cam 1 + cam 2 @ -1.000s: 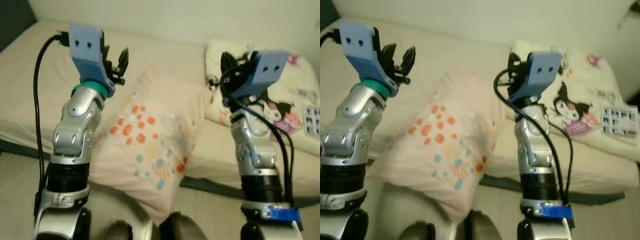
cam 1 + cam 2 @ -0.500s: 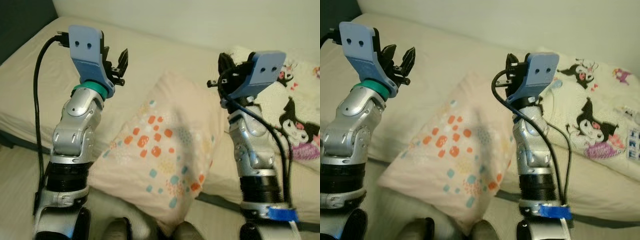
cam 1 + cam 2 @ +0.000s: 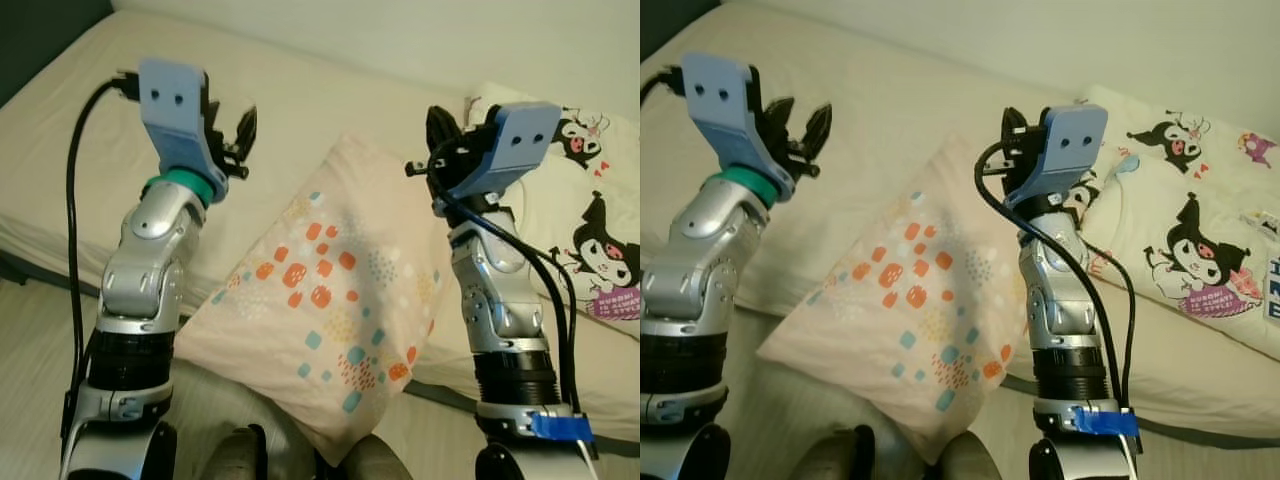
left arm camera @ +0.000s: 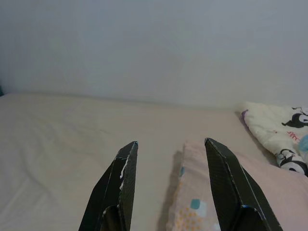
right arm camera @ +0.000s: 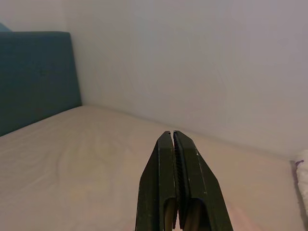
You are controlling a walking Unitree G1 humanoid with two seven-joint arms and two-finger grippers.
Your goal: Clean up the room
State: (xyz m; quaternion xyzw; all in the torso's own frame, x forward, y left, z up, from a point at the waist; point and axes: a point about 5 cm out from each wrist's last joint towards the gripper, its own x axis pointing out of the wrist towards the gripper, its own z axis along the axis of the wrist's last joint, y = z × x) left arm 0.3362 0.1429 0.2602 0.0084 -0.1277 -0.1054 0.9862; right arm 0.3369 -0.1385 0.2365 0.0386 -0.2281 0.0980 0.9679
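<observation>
Head view: pillow [image 3: 330, 310], soft, light, prob. floppy; grab corner. Left gripper [image 4: 171, 185] agape, empty; right gripper [image 5: 173, 180] closed, empty.

You've got a cream bed [image 3: 330, 90] — a spotted pillow [image 3: 330, 300] leans against its edge, a cartoon-print blanket [image 3: 1185, 250] lies on it.

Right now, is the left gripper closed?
No, in the left wrist view the left gripper's two black fingers stand clearly apart, with the bed showing between them.
</observation>
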